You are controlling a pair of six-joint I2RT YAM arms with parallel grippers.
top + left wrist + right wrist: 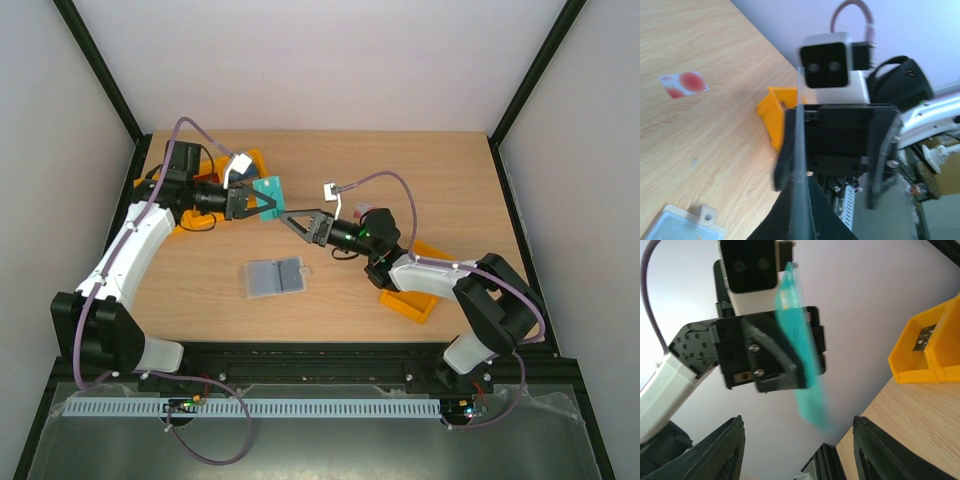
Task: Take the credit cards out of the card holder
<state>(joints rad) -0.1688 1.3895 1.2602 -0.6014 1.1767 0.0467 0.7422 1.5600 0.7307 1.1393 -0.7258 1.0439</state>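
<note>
card holder [273, 277]: lies flat on the table [200, 290], sleeves look empty
my right gripper [297, 219]: spread, empty, near teal-green card
my left gripper [258, 202]: pinching teal-green card [268, 188] in the air
white card [685, 82]: out, on table
left: set teal down; can't spot the red card

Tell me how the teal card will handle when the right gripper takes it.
Probably stiff: the teal card stands straight in the left gripper without drooping. Likely light, since a single pinch holds it aloft. It looks thin and smooth, so it may slip unless the right gripper pinches its flat faces.
</note>
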